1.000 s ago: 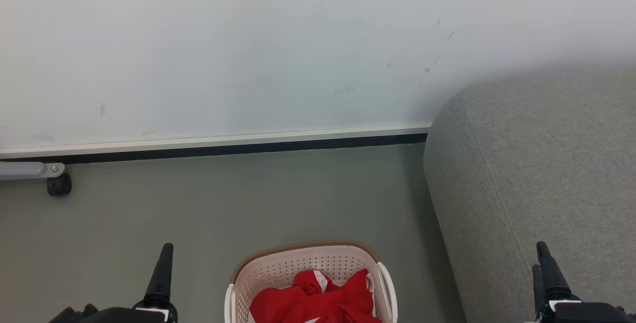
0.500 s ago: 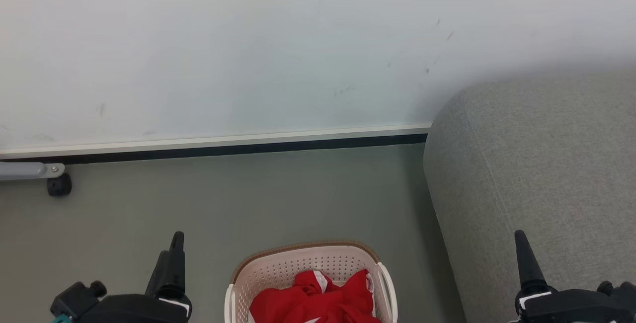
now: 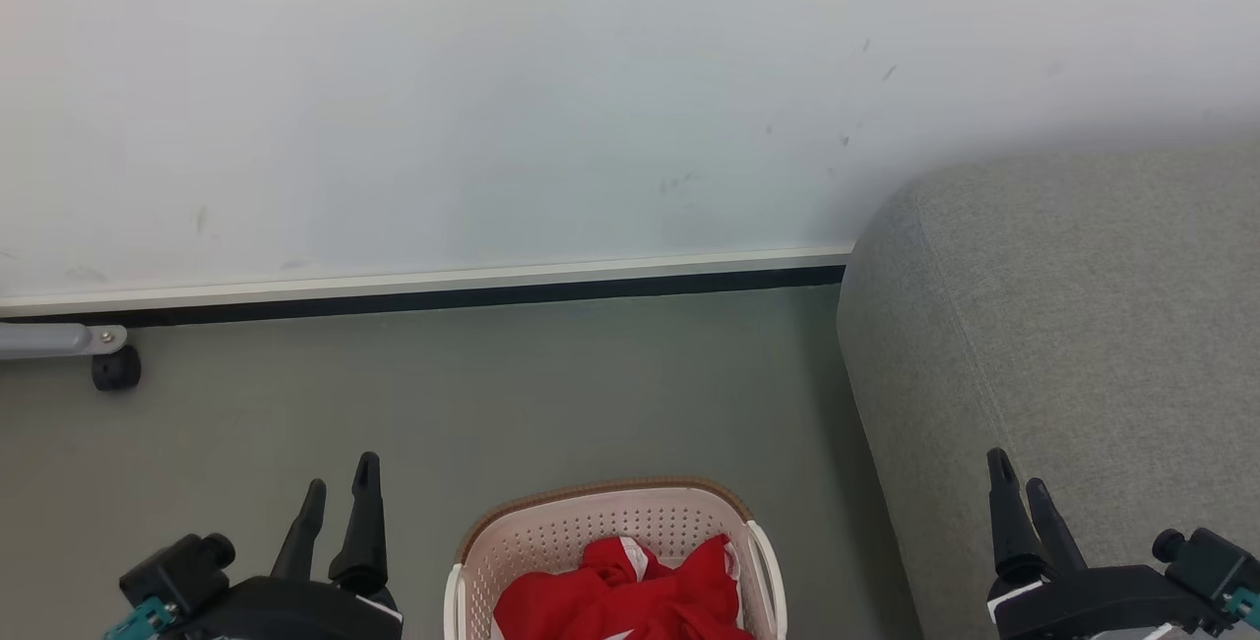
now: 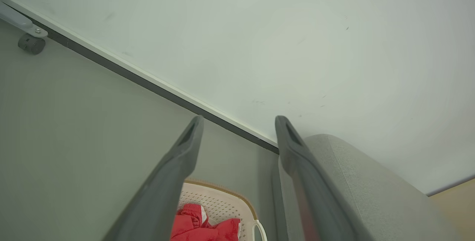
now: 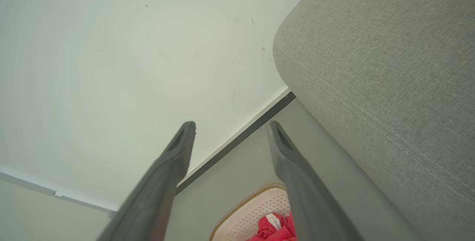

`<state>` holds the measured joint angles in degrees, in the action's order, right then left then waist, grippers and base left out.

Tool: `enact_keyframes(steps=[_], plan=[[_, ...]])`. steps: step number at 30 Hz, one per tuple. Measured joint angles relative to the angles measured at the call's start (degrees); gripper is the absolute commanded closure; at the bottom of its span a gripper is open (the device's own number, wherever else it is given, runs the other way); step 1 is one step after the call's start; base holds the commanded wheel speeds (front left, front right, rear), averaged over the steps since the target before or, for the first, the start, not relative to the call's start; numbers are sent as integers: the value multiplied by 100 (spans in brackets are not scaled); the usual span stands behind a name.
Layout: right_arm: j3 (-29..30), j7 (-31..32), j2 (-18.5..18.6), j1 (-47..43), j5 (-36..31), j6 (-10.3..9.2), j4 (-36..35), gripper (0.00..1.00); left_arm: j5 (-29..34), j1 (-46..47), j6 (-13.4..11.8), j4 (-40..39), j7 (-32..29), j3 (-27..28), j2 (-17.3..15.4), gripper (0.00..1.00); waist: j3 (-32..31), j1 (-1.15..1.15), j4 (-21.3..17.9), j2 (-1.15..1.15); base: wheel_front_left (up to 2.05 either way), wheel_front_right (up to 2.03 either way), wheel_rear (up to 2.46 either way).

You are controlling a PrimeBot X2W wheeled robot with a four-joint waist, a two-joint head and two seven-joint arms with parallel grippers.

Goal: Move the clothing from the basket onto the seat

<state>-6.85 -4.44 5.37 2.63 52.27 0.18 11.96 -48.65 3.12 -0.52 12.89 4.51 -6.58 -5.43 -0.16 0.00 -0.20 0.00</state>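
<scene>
Grey-green floor (image 3: 492,394) at the foot of a pale wall (image 3: 492,79): nearest me, the cream basket (image 3: 600,494) with its brown rim stands between my left gripper (image 3: 340,475) and right gripper (image 3: 1017,473), both with fingers spread apart and holding nothing, and the crumpled red clothing (image 3: 630,591) with a white panel is heaped inside. The light-grey seat (image 3: 1063,345) rises just right of the basket, its rounded edge and seam running back to the wall. Beyond the basket, open floor reaches a dark baseboard (image 3: 492,292), with a black caster (image 3: 116,368) at far left.
</scene>
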Motion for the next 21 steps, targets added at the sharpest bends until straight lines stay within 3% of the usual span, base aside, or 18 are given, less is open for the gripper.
enact_keyframes(steps=[21], plan=[[-479, -428, 132, -85, -1668, -279, -138, 0, 1889, -44, -261, -158, 425, -194, -77, 0, -27, 0, -7, 0, 0, 0, 0]])
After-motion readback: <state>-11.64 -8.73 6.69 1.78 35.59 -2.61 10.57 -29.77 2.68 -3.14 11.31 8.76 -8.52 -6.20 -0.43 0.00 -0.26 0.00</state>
